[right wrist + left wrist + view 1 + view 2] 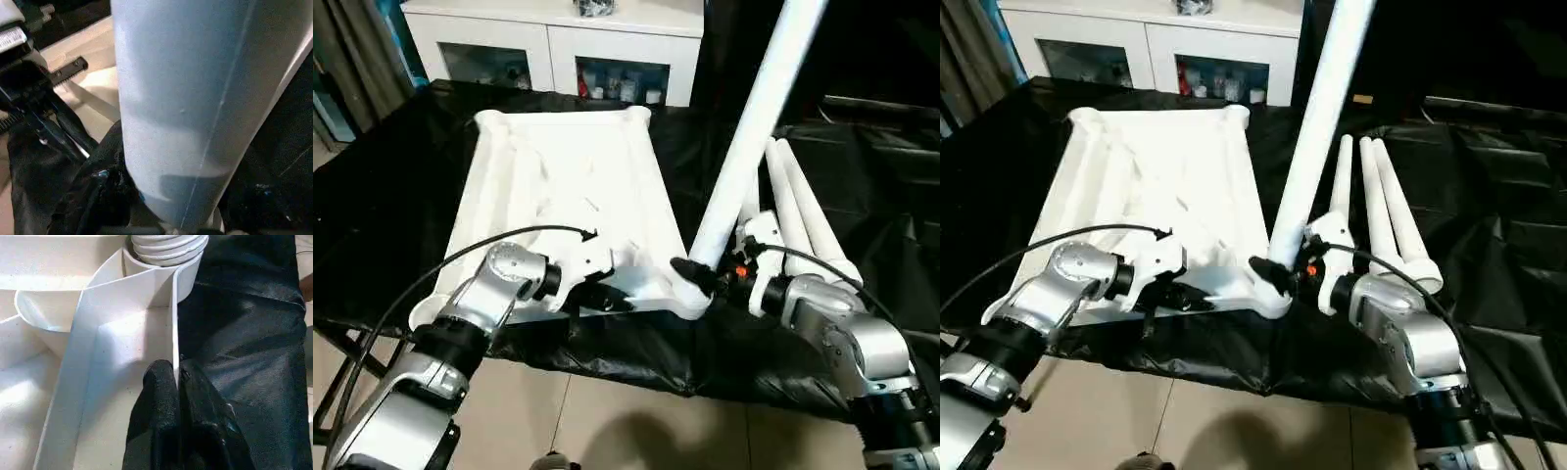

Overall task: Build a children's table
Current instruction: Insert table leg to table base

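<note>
right gripper [710, 277]: jaws clamped round the base of a leg [749, 132] standing tilted in the tabletop's near right corner socket [690, 299] | left gripper [177, 382]: jaws pinched on the near rim of the tabletop [558, 186] | tabletop: underside up on black-draped surface [382, 196] | three spare legs [803, 211]: lying just right of it | white cabinet [553, 39]: behind

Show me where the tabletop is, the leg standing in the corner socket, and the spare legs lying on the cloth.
tabletop [558, 171]: left eye view, on the ribbed underside.
standing leg [754, 122]: left eye view, on the middle of the tube.
spare legs [1381, 211]: right eye view, on the middle tube of those lying side by side.
</note>
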